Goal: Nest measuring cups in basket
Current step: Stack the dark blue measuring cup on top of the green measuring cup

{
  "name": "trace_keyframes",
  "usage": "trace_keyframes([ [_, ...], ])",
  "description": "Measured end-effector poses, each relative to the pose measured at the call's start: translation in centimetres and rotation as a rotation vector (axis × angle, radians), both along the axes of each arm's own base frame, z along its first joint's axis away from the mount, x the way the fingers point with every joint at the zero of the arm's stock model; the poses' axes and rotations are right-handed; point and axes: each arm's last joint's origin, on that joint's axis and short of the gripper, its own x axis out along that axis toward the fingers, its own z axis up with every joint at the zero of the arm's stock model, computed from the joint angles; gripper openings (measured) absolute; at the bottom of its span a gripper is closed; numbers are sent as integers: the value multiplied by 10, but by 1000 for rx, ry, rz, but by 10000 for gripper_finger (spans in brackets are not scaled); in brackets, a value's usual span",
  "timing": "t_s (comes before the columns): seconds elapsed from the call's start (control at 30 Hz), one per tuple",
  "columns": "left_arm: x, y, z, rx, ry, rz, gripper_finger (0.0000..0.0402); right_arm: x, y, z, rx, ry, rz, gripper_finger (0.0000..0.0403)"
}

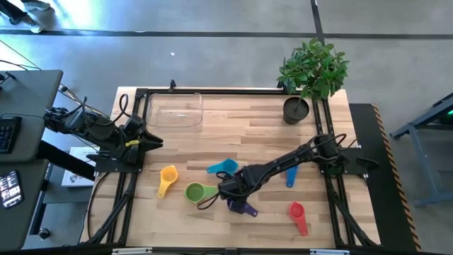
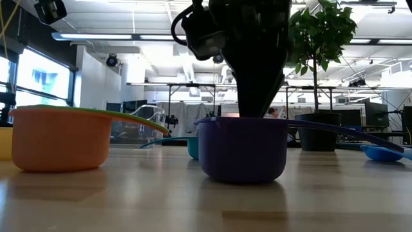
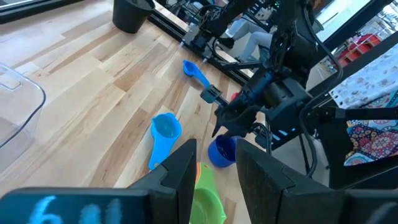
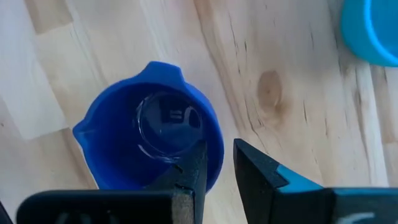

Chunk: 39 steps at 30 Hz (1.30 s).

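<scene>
Presently my right gripper (image 4: 217,165) sits low at the bottom centre of the overhead frame, directly over the purple measuring cup (image 1: 241,206); my wrist view shows one finger inside the bowl and the other outside, the cup's wall in the narrow gap between them; whether the pads actually press that wall I cannot tell. From the table-level camera the same cup (image 2: 242,148) stands upright on the wooden table (image 1: 233,131), with my dark gripper body coming down into it from above.

My left gripper (image 3: 214,168) waits at the left edge of the overhead frame, fingers slightly apart and empty.

Remaining cups, overhead view: yellow cup (image 1: 168,176) lower left of centre; green cup (image 1: 196,191) just beside it to the right; light blue cup (image 1: 224,167) near centre; dark blue cup (image 1: 290,177) right of my arm; red cup (image 1: 297,212) lower right; the green cup's orange outside (image 2: 61,138) seen at left in the table-level view.

Clear basket (image 1: 175,111) lies upper left of the table, no cups inside; potted plant (image 1: 309,74) stands at upper right.
</scene>
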Motion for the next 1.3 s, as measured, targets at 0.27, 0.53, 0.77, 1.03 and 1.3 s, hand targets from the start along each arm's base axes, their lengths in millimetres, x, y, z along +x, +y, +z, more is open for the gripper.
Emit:
trace_keyframes([
  [0.27, 0, 0, 0, 3, -1, 7, 102, 0, -1, 0, -3, 0, -8, 34],
  [0.53, 0, 0, 0, 3, -1, 7, 101, 1, -4, 0, 1, 5, -32, 4],
  [0.77, 0, 0, 0, 2, -1, 7, 101, 8, -11, 17, 7, -24, -36, 2],
  [1.03, 0, 0, 0, 2, -1, 7, 101, 24, -19, 57, -1, -146, 2, 1],
  [1.3, 0, 0, 0, -39, -1, 23, 101, 41, -47, 102, -82, -322, 109, 1],
])
